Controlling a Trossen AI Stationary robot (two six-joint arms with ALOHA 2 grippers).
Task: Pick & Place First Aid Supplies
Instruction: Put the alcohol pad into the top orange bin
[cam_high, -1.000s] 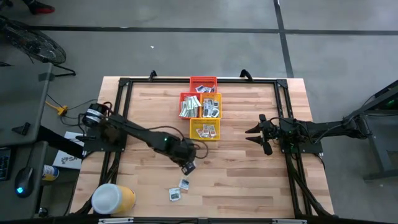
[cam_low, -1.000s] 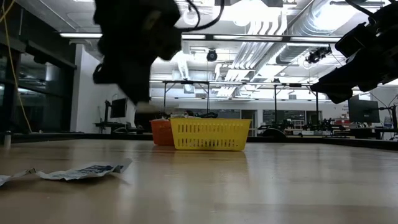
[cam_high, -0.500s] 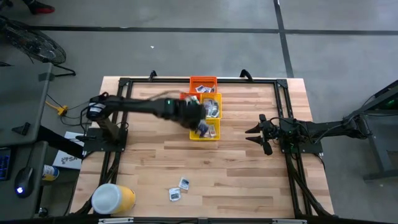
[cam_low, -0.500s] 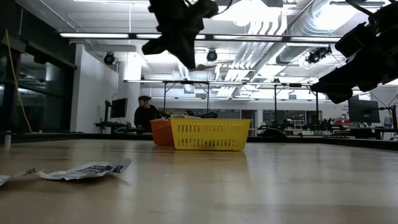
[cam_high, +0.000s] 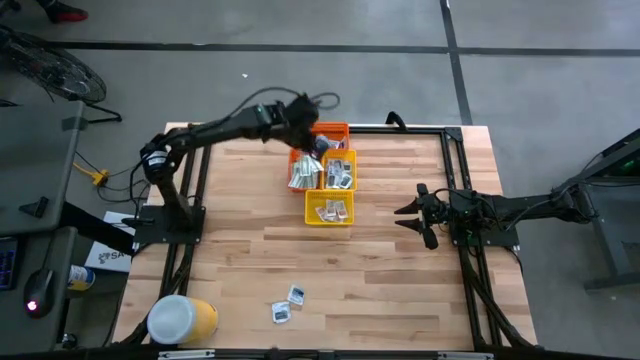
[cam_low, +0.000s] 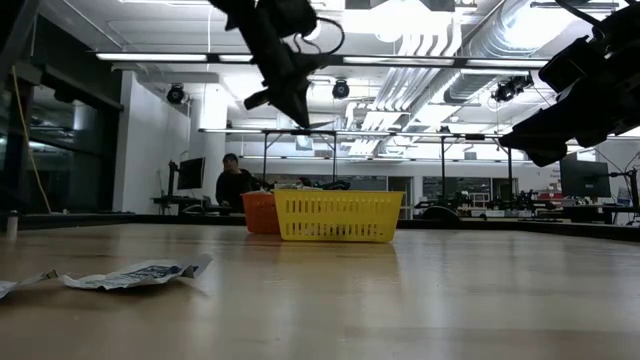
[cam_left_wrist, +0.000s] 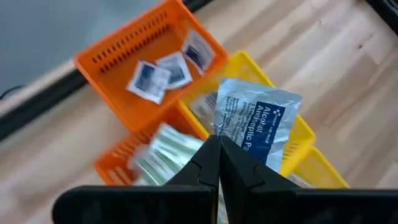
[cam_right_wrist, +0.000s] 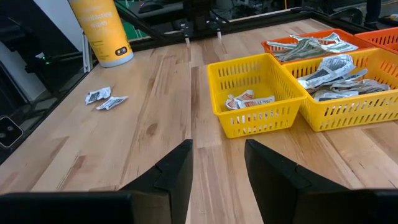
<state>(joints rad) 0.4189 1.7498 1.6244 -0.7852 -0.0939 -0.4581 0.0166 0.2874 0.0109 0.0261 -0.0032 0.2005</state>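
Left gripper (cam_left_wrist: 219, 144) has swung from the near part of the table up over the basket cluster at the far edge, fingers pinched tight on one alcohol pad packet (cam_left_wrist: 255, 126) by its corner. It hangs above the far orange basket (cam_left_wrist: 149, 68), which already holds similar white squares (likely target, judging by match). Best centre over that basket and drop low before release, since a light packet can flutter. Two packets (cam_high: 288, 304) remain near the front. Right gripper (cam_right_wrist: 214, 162) waits open at the right.
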